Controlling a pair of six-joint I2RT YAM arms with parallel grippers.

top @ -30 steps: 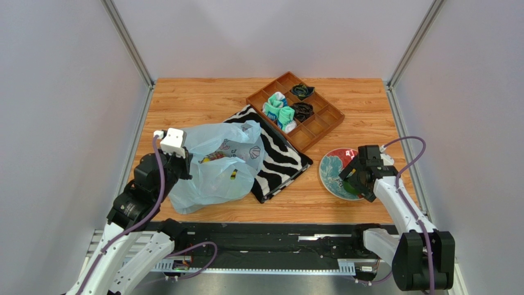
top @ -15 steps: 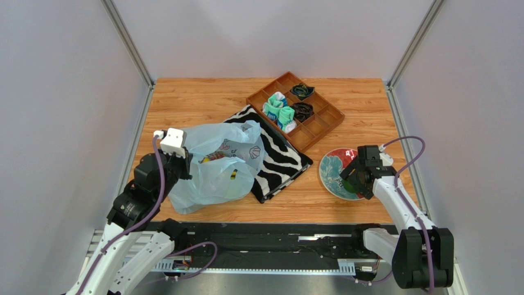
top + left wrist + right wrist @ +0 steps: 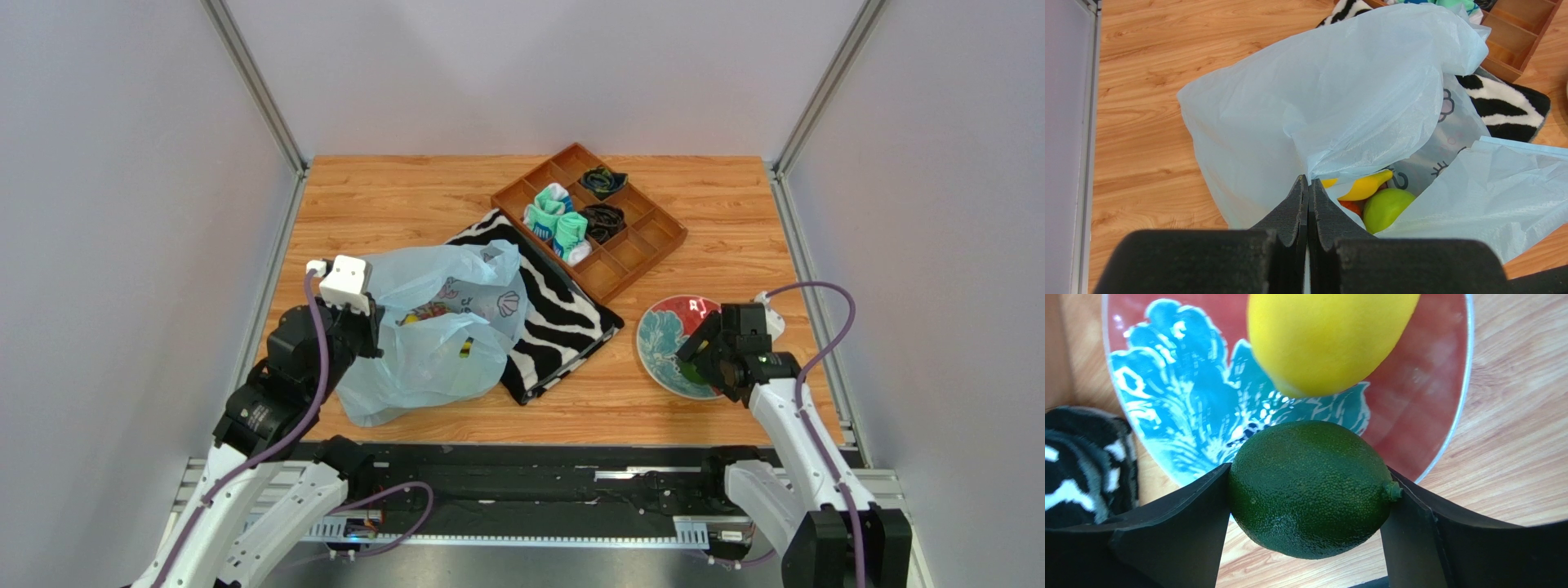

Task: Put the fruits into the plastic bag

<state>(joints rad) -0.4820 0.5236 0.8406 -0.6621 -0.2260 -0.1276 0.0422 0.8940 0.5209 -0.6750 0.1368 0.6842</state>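
Wooden tabletop, gray walls all around. The right pincer has both fingers clamped on the lime, over the near rim of the plate, with the lemon on the plate just behind it. The left pincer is fully closed, pinching an edge of the bag, well left of the plate. The banana and apple are inside the bag.

The wood-grain worktop carries four things. A light-blue plastic bag slumps near the left edge, its right side overlapping a zebra-striped cloth spread at the middle, one corner pointing toward the near edge. A brown wooden compartment tray sits angled toward the far right corner, just beside the cloth. A red-and-teal patterned plate lies near the right edge.
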